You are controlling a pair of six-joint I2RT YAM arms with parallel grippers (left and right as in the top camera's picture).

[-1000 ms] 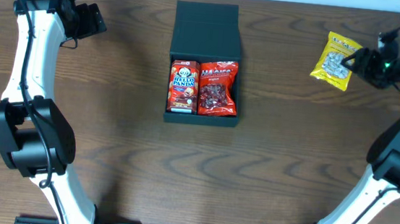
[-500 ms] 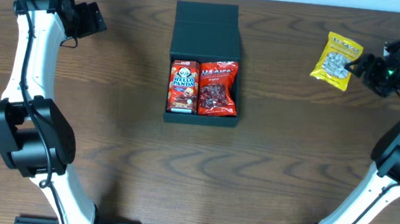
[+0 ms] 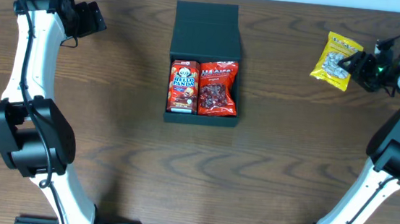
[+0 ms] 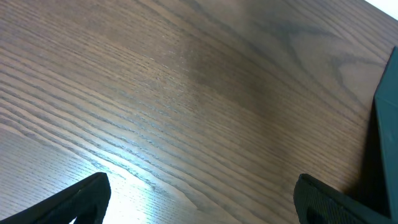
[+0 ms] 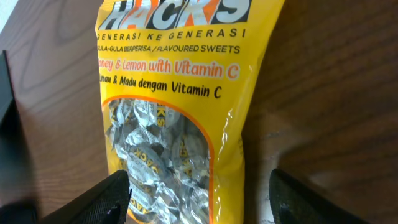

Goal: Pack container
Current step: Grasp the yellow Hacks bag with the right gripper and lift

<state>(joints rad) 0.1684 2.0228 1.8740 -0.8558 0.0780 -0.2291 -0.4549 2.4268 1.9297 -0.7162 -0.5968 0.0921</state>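
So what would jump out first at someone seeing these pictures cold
Probably the dark container in the middle of the table, lid flipped open, with a Hello Panda box and a red snack packet lying side by side inside. Next comes the bright yellow Hacks sweets bag near the table's right edge, with the right tool open, one finger either side of the bag's near end.

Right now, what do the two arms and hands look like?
The left arm and right arm: white tubular links, bulky black joint housings, thin black cables alongside. The left hand and right hand: black, two blunt matte fingers each. Small green light near the right wrist. No markings readable.
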